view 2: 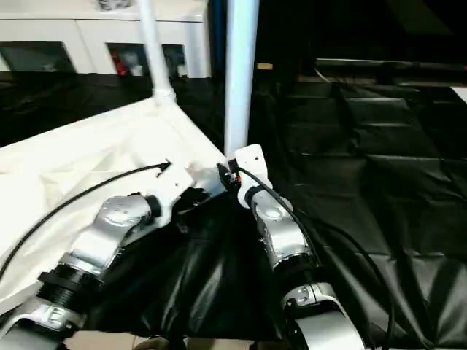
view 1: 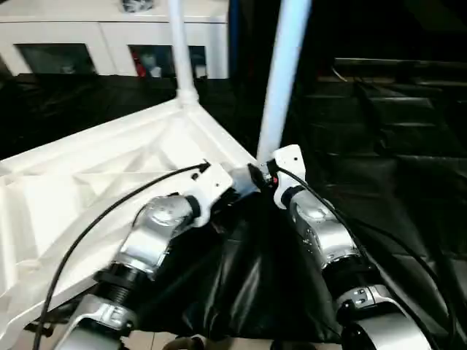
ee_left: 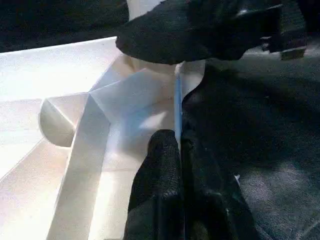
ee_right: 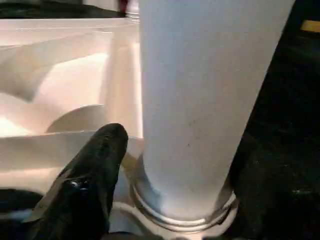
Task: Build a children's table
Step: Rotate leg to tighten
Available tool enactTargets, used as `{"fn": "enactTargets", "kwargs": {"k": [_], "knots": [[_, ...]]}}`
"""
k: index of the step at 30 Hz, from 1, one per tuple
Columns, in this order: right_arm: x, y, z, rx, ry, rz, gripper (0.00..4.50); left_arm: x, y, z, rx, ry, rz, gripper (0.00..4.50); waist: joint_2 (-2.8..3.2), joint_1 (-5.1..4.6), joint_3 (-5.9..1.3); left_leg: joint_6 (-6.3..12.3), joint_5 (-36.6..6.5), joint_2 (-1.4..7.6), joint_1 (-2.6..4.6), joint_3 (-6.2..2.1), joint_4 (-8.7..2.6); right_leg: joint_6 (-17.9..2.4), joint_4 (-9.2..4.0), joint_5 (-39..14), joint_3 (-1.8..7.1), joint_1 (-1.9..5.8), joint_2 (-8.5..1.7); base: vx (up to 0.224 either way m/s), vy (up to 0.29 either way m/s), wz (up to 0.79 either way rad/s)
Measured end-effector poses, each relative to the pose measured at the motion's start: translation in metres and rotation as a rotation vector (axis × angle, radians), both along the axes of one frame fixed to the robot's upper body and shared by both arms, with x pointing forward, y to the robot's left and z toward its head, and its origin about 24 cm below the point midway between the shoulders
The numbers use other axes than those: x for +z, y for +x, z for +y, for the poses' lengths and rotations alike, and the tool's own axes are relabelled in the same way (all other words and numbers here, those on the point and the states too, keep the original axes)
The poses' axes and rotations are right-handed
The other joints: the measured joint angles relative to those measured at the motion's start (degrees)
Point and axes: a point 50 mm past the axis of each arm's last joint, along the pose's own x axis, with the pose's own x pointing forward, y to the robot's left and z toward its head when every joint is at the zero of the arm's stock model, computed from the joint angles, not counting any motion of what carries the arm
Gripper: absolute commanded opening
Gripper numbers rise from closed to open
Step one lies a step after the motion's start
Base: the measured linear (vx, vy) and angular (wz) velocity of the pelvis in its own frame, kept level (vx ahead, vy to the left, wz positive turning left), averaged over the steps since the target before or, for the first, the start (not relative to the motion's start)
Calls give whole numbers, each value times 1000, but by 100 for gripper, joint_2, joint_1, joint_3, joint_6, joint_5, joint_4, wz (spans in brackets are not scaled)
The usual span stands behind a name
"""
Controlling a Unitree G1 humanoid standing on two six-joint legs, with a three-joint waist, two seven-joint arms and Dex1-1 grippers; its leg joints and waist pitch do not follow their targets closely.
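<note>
The white tabletop (view 1: 87,189) lies upside down, its ribbed underside facing up. One white leg (view 1: 179,51) stands in the far corner socket. A second leg (view 1: 281,87) stands upright in the near corner socket (ee_right: 180,215). My left gripper (ee_left: 178,137) is shut on the tabletop's thin rim close to that near corner. My right gripper (view 1: 263,175) is at the base of the near leg (ee_right: 200,100). One of its black fingers (ee_right: 90,185) stands a little off the leg's side; the other finger is hidden behind the leg.
Black sheeting (view 2: 379,182) covers the surface under and to the right of the tabletop. A white glass-door cabinet (view 1: 109,44) stands at the back left. A black cable (view 1: 102,219) runs along my left forearm.
</note>
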Motion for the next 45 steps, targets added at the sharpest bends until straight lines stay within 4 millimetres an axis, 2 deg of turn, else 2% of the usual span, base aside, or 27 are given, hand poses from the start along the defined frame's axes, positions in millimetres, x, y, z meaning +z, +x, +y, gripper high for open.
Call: {"fn": "enactTargets", "kwargs": {"k": [11, 18, 19, 20, 27, 39, 42, 45], "knots": [[3, -18, -44, 463, -152, 31, 342, 3, -15, 25, -210, -12, 58, 0, 10, 133, 5, 19, 12, 14, -18, 1, -3, -19, -2, -5, -16, -4, 5, 0, 0, 0], [7, -33, -55, 710, -162, 93, 342, 4, -29, 39, -328, -15, 102, 0, -15, 185, 19, 6, 3, 19, -18, 4, 8, -21, 6, -6, -17, -4, 5, 0, 0, 0], [7, -34, -56, 732, -156, 102, 314, 4, -30, 41, -339, -13, 108, 0, -22, 190, 23, 4, 2, 20, -18, 4, 8, -22, 6, -6, -17, -4, 5, 0, 0, 0], [8, -35, -56, 754, -151, 110, 304, 4, -31, 42, -351, -13, 113, 0, -28, 197, 26, 4, 2, 21, -19, 4, 11, -22, 6, -5, -17, -3, 5, 0, 0, 0], [9, -38, -57, 796, -141, 128, 273, 5, -35, 44, -381, -14, 128, 0, -34, 203, 30, 4, 1, 21, -25, 5, 24, -22, 7, -5, -15, -3, 5, 0, 0, 0], [8, -38, -56, 792, -136, 128, 267, 5, -34, 44, -376, -12, 123, 0, -38, 209, 32, 5, 3, 25, -24, 5, 33, -22, 21, -5, -16, -3, 5, 0, 0, 0], [6, -37, -54, 744, -129, 122, 267, 3, -33, 44, -348, -2, 109, 0, -43, 196, 30, 3, 1, 27, -20, 5, 41, -23, 30, -5, -15, -3, 5, 0, 0, 0], [1, -28, -46, 551, -104, 87, 267, 2, -22, 36, -250, 4, 65, 0, -50, 153, 28, 1, 1, 26, -10, 6, 43, -36, 32, 3, -11, 2, 5, 0, 0, 0]]}}
